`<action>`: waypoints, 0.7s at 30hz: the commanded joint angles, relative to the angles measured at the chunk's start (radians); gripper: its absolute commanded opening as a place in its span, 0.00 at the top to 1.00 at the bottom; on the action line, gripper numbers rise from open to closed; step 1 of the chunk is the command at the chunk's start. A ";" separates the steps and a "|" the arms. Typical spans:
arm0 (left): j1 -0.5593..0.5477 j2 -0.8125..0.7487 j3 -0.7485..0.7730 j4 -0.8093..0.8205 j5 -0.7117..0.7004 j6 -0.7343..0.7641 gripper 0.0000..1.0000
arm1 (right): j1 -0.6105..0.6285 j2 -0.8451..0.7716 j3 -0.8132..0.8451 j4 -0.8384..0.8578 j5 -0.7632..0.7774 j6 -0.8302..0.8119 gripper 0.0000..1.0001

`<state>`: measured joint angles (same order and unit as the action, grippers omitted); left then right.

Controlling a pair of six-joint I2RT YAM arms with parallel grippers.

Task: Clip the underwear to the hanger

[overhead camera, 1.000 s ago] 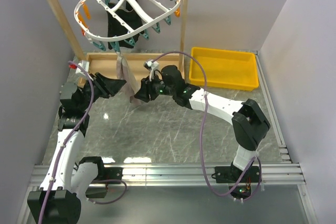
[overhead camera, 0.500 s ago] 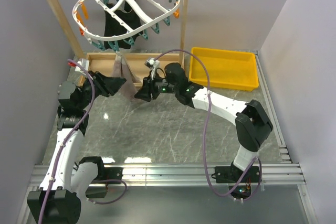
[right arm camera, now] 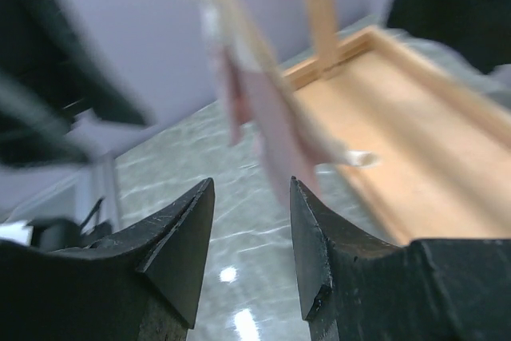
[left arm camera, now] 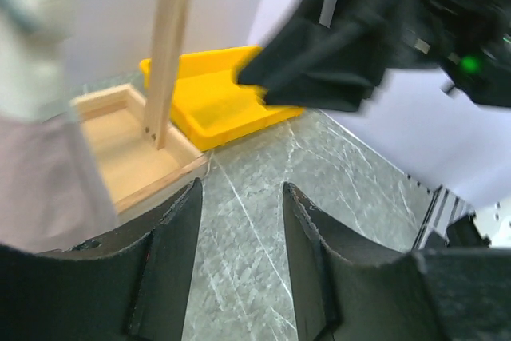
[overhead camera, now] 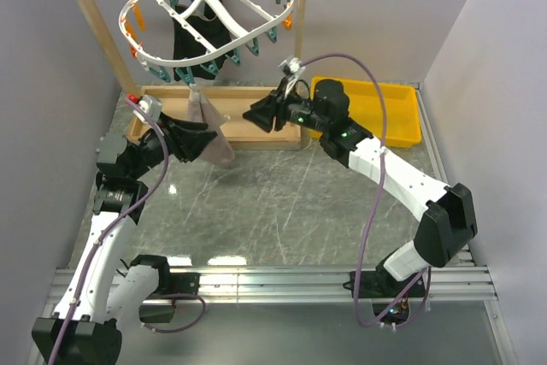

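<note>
The white oval hanger [overhead camera: 209, 23] hangs from the wooden rack with orange and teal clothespins round its rim. The dusty-pink underwear [overhead camera: 219, 147] dangles from a teal pin at the ring's near edge. My left gripper [overhead camera: 205, 137] stands open right beside the fabric's left side; in the left wrist view its jaws [left arm camera: 241, 189] frame only bare table, with the underwear [left arm camera: 40, 173] off to the left. My right gripper [overhead camera: 251, 114] is open, clear to the right of the cloth. Its wrist view [right arm camera: 251, 183] shows the blurred underwear [right arm camera: 267, 117] ahead.
A black garment [overhead camera: 198, 36] is clipped under the hanger. The wooden frame rack [overhead camera: 299, 49] stands on a tray-like wooden base [overhead camera: 248, 126] at the back. A yellow bin [overhead camera: 376, 117] sits at the back right, behind my right arm.
My right gripper has pulled back up and to the right, away from the underwear. The left gripper has stayed by the fabric and narrowed slightly. The underwear now hangs wider.
</note>
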<state>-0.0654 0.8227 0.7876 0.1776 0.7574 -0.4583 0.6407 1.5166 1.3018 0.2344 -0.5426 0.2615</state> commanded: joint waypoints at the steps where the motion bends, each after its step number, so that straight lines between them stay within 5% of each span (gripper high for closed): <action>1: -0.040 -0.019 0.055 0.003 -0.038 0.101 0.50 | -0.058 -0.012 0.040 0.028 0.036 -0.004 0.50; 14: -0.174 0.081 0.160 0.056 -0.185 0.096 0.49 | -0.141 0.122 0.252 0.101 0.098 -0.062 0.46; 21: -0.356 0.121 0.164 0.143 -0.443 0.130 0.45 | -0.142 0.169 0.341 0.129 0.116 -0.070 0.46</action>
<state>-0.3485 0.9329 0.9169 0.2295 0.4633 -0.3767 0.5011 1.6810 1.5757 0.2989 -0.4522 0.2077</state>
